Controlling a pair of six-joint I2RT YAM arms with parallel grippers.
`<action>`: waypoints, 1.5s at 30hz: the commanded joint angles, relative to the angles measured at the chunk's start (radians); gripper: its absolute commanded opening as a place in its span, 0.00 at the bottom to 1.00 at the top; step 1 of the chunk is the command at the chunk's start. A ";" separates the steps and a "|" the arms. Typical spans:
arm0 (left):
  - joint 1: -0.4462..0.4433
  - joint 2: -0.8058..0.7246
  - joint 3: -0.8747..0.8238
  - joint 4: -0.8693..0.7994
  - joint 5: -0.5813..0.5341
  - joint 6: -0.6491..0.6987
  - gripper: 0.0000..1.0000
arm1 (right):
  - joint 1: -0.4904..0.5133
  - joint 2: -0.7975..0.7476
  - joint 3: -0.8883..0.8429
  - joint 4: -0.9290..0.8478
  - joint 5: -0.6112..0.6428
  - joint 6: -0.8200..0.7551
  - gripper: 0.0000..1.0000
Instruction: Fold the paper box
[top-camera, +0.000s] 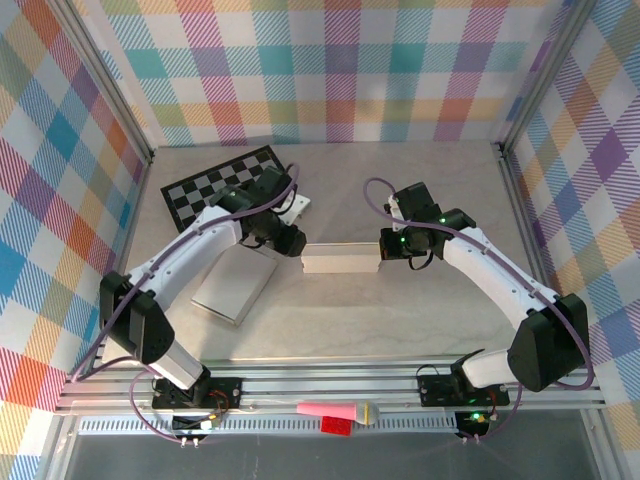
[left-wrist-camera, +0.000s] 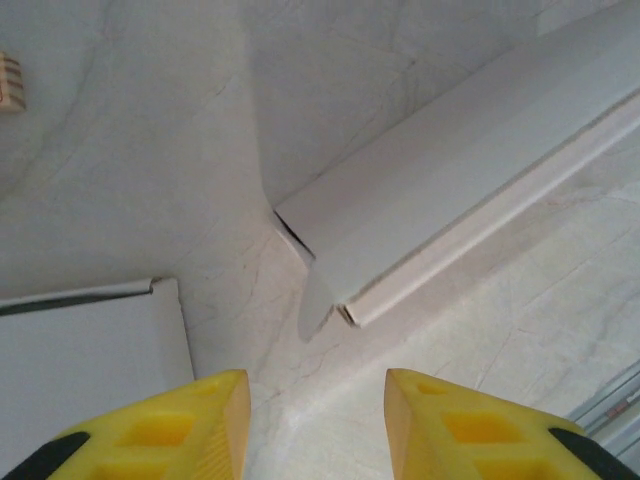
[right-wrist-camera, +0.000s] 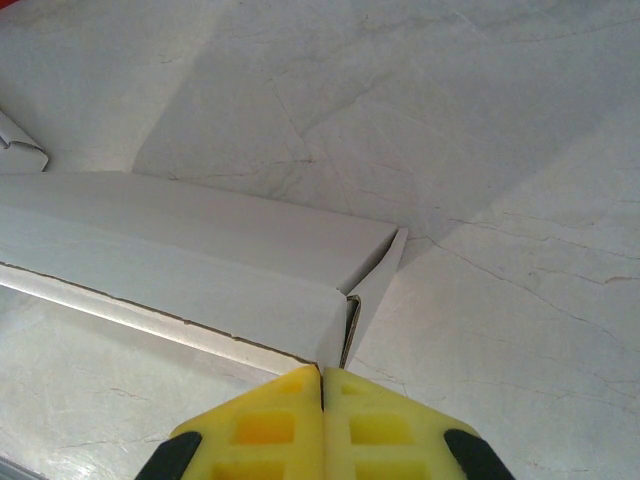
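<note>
Yellow fingertips of the right pincer (right-wrist-camera: 322, 400) press flat together with no gap between them. Just ahead of their tips sits the end corner of the long white paper box (right-wrist-camera: 200, 260). An end flap there stands slightly ajar. I cannot tell whether a thin paper edge is caught between the pads. From that corner the box runs off to the pincer's left, lying on the pale marbled table (right-wrist-camera: 480, 150).

The left pincer (left-wrist-camera: 318, 420) is partly open and closing, its two yellow fingers still apart with nothing between them but bare table. Ahead of it and a little to its right is the box's other end (left-wrist-camera: 450, 190), clear of the fingers, with a small flap hanging at the near corner. To the pincer's left, a flat white cardboard panel (left-wrist-camera: 90, 360) lies on the table.

In the top view the box (top-camera: 340, 260) lies crosswise between the two arms. The left pincer (top-camera: 290, 243) is just beside one end and the right pincer (top-camera: 383, 248) is at the other. The panel (top-camera: 232, 288) lies under the left arm, and a black-and-white chequered board (top-camera: 225, 185) lies beyond that arm, towards the back wall.
</note>
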 joint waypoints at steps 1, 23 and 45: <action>0.011 0.037 0.030 -0.033 0.018 0.021 0.39 | 0.007 0.017 0.025 -0.026 -0.011 -0.004 0.00; 0.013 0.100 0.045 -0.015 0.050 0.032 0.15 | 0.007 0.026 0.027 -0.024 -0.015 -0.002 0.00; 0.013 0.162 0.134 -0.103 0.098 -0.097 0.00 | 0.005 0.036 0.031 -0.015 -0.019 -0.001 0.00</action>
